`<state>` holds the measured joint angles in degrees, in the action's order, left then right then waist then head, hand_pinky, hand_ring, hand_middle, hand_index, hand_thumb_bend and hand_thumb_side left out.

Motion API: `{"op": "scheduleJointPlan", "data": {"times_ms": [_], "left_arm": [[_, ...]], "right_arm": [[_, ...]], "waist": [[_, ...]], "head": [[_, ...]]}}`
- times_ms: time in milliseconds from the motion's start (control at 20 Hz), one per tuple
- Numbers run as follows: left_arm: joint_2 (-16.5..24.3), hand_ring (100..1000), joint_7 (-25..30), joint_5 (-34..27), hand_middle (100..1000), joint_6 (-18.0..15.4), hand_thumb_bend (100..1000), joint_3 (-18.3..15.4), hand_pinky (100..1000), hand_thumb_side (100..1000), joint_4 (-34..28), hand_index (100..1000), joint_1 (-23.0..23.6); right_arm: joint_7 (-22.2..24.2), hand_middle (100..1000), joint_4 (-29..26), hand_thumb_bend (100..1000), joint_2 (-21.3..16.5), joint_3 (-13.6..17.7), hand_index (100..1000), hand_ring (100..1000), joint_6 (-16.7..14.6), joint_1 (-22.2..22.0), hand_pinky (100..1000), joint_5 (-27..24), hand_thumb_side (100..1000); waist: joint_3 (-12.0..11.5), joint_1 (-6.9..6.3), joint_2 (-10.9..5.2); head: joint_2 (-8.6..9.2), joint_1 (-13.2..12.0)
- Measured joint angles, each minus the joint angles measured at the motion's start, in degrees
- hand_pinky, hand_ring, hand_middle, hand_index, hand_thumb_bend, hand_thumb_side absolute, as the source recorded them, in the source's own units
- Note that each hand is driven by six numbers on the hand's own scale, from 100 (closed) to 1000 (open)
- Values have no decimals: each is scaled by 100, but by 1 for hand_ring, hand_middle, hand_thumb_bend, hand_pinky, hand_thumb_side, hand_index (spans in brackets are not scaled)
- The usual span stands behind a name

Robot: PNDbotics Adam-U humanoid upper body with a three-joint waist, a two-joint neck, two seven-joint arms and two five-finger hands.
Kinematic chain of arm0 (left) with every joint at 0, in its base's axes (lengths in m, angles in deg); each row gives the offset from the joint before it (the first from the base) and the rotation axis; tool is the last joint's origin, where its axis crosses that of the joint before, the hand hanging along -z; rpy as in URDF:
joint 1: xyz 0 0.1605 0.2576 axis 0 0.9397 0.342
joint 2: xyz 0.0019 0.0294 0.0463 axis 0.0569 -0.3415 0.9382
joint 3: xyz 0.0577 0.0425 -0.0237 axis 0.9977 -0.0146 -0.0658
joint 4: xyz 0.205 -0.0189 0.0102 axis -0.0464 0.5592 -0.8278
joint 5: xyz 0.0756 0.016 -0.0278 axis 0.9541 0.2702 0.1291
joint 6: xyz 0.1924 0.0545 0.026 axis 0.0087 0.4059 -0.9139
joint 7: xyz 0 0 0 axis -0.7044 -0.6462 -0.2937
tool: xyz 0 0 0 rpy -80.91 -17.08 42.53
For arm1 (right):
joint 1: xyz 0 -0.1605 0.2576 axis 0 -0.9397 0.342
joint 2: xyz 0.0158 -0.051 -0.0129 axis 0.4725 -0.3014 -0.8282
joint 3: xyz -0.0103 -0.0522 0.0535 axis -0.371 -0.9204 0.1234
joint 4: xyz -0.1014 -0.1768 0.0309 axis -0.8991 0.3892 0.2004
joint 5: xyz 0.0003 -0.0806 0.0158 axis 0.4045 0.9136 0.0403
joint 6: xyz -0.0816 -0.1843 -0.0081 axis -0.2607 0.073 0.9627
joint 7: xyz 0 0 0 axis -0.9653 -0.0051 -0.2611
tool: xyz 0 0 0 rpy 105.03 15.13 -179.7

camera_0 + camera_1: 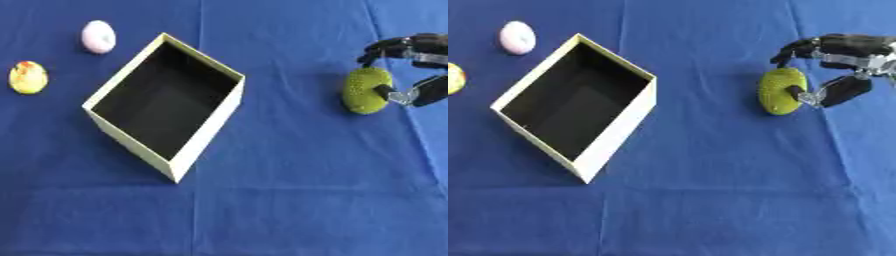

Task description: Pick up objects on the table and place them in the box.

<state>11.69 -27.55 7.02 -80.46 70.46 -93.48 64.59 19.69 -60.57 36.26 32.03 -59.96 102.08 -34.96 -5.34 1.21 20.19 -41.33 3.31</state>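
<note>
1. The bumpy, yellow-green, egg-shaped fruit-like object (pixel 781 91) lay on the blue cloth-covered table (pixel 710 200), well to the right of the open cream-walled cardboard box with a dark inside (pixel 166 105).
2. The robot's right hand (pixel 833 70) reached in from the right edge. Its fingers (pixel 796 48) curled over the object's top and its thumb (pixel 798 94) pressed the object's right side, so it was pinched between them. Whether it had left the cloth could not be told.
3. The object looked light and rigid, probably a toy. Its rough skin should have resisted slipping, but the rounded body could roll out of a pinch, so a hold across its thick middle seemed best.
4. Bare cloth lay between the object and the box, with nothing in the path. The box's near right wall would have had to be cleared from above.
5. A pale pink, egg-shaped object (pixel 98 36) and a yellow round object with a reddish patch (pixel 28 77) sat left of the box, apart from it.
6. The left hand showed in neither view.
</note>
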Motion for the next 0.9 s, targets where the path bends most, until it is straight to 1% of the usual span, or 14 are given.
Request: {"op": "scheduleJointPlan", "data": {"times_ms": [400, 450, 500, 550, 600, 650, 700, 750, 850, 900], "left_arm": [[-2, 766, 41, -32, 709, 21, 100, 3, 768, 629, 0, 799, -1], [-2, 766, 49, -38, 709, 27, 100, 3, 768, 629, 0, 799, -1], [-2, 766, 54, -42, 709, 31, 100, 4, 768, 629, 0, 799, -1], [-2, 766, 58, -44, 709, 35, 100, 4, 768, 628, 0, 798, -1], [-2, 766, 60, -46, 709, 35, 100, 4, 768, 628, 0, 798, -1], [-2, 766, 62, -47, 708, 34, 100, 4, 767, 629, 0, 796, -1], [-2, 766, 63, -47, 708, 33, 100, 4, 767, 629, 0, 796, 0], [-2, 765, 65, -47, 708, 30, 100, 4, 767, 632, 0, 795, 1], [-2, 765, 67, -47, 707, 29, 100, 4, 766, 633, 0, 795, 6], [-2, 765, 67, -47, 707, 29, 100, 4, 766, 633, 0, 795, 12]], "right_arm": [[-115, 798, 160, 100, 30, -9, 944, 970, -115, -2, 952, 341, 544], [-134, 768, 161, 100, 30, -12, 930, 961, -134, -5, 944, 394, 501], [-155, 726, 161, 100, 30, -19, 912, 954, -155, -14, 940, 453, 468], [-176, 579, 165, 100, 32, -30, 820, 925, -176, -28, 921, 508, 267], [-193, 562, 180, 100, 38, -30, 808, 921, -193, -31, 918, 531, 242], [-207, 408, 203, 100, 46, -16, 694, 869, -207, -31, 895, 531, 272], [-216, 377, 223, 100, 65, 17, 672, 856, -216, -30, 889, 528, 277], [-224, 308, 230, 100, 91, 59, 619, 805, -224, -31, 867, 511, 294], [-228, 250, 230, 100, 135, 154, 575, 770, -228, -46, 854, 422, 292], [-228, 236, 230, 100, 145, 198, 565, 763, -228, -50, 853, 353, 285]], "waist": [[-5, 5, 31], [-5, 7, 32], [-5, 7, 32], [-5, 8, 32], [-5, 6, 32], [-5, 4, 32], [-3, 2, 32], [0, 0, 32], [10, -1, 32], [16, -3, 32]], "head": [[-5, -10], [-5, -11], [-5, -11], [-5, -12], [-5, -14], [-5, -18], [-5, -27], [-5, -35], [-10, -49], [-25, -53]]}}
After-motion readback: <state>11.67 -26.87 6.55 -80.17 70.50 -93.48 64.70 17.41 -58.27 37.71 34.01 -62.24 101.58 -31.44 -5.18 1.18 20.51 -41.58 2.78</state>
